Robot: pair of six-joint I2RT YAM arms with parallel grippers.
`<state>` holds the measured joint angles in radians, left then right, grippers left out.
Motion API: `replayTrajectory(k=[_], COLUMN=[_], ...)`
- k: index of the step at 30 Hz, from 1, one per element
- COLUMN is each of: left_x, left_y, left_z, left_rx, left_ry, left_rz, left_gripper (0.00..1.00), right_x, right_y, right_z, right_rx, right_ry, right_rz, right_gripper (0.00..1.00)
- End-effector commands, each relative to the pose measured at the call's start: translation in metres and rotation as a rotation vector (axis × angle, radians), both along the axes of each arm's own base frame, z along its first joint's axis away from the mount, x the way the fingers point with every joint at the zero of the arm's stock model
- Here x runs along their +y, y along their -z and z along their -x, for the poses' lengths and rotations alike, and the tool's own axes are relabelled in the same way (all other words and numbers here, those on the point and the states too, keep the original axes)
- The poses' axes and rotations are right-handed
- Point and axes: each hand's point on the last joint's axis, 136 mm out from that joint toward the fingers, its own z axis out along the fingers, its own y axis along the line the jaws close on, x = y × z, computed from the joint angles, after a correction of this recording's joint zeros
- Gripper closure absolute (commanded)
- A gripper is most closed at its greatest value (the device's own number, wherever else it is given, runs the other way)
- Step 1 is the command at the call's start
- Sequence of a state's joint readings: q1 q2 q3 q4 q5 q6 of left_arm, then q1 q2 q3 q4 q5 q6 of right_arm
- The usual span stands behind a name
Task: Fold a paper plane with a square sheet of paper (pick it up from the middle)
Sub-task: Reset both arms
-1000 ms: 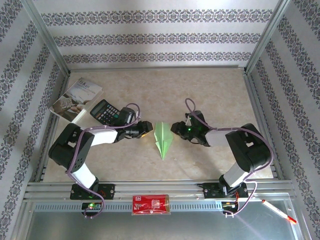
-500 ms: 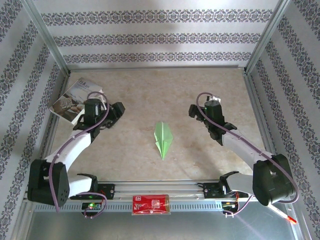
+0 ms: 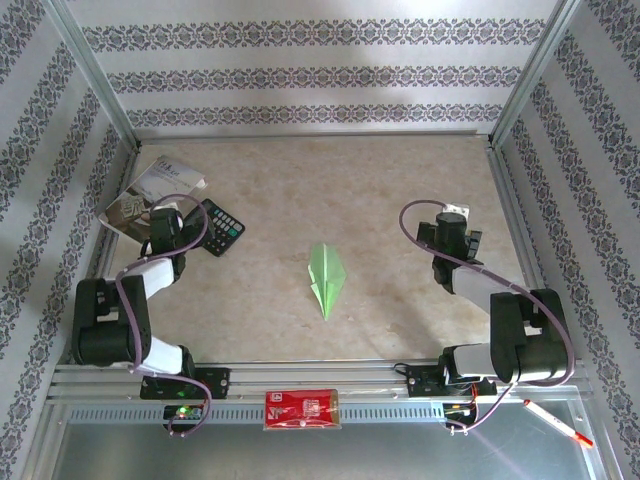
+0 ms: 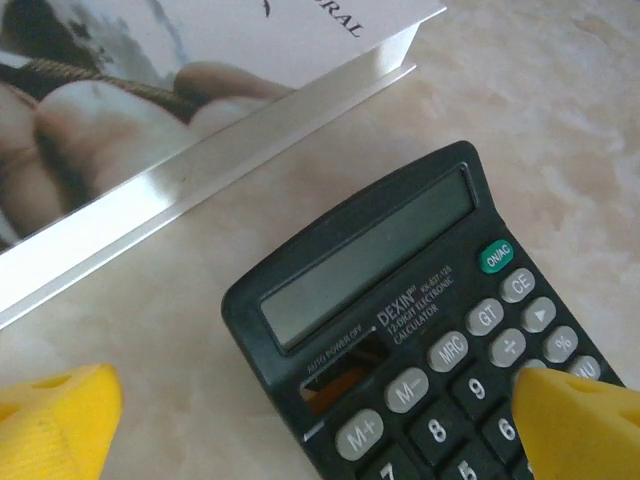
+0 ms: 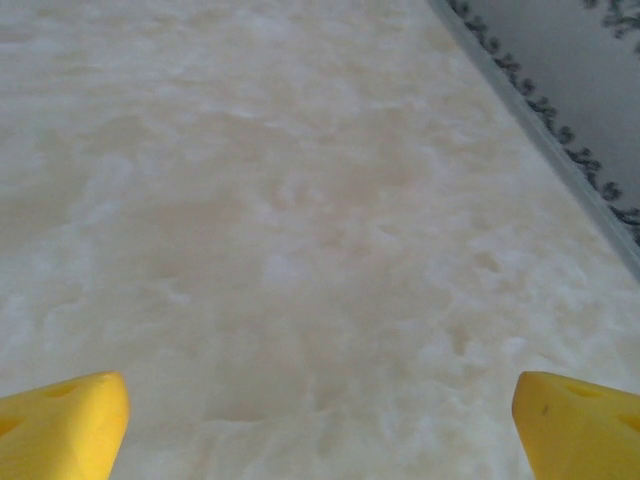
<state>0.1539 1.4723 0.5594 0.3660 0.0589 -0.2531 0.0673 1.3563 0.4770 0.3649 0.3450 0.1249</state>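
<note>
Slim, creased green paper plane lies on marbled beige table.

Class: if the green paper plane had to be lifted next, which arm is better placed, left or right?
Probably right. The right gripper, open, hangs over bare table, slightly nearer the paper plane; the left gripper, also open, sits over the calculator.

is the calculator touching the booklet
Apart. The left wrist view shows a strip of bare table running between the calculator and the booklet along its near edge.
</note>
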Motion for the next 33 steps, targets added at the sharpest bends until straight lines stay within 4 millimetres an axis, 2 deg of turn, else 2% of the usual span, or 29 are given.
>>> replayTrajectory(k=[1, 3, 8, 11, 13, 16, 19, 22, 33], left_x=[-0.002, -0.006, -0.021, -0.025, -0.029, -0.047, -0.072, -0.054, -0.052], left_y=[-0.024, -0.021, -0.03, -0.029, -0.03, -0.03, -0.015, -0.013, -0.014], left_z=[-0.017, -0.016, -0.013, -0.013, -0.012, -0.01, -0.013, -0.014, -0.014], left_rx=[-0.184, -0.193, -0.279, -0.276, -0.288, -0.32, -0.313, -0.269, -0.288], left_ry=[0.082, 0.108, 0.197, 0.214, 0.232, 0.313, 0.405, 0.301, 0.277], left_rz=[-0.056, -0.04, -0.052, -0.055, -0.062, -0.111, -0.177, -0.187, -0.203], left_gripper=[0.0, 0.0, 0.0, 0.0, 0.0, 0.0, 0.0, 0.0, 0.0], right_x=[0.014, 0.018, 0.024, 0.019, 0.025, 0.027, 0.026, 0.027, 0.03], right_y=[-0.03, -0.033, -0.035, -0.024, -0.021, -0.018, -0.019, -0.018, -0.018], right_z=[-0.024, -0.027, -0.028, -0.03, -0.034, -0.033, -0.032, -0.033, -0.033], right_rx=[-0.159, -0.177, -0.227, -0.273, -0.296, -0.271, -0.282, -0.276, -0.273], right_ry=[-0.111, -0.138, -0.194, -0.19, -0.226, -0.236, -0.223, -0.226, -0.236], right_rz=[-0.019, -0.032, -0.058, -0.087, -0.084, -0.082, -0.066, -0.06, -0.045], right_gripper=[0.02, 0.02, 0.02, 0.02, 0.02, 0.02, 0.02, 0.02, 0.02])
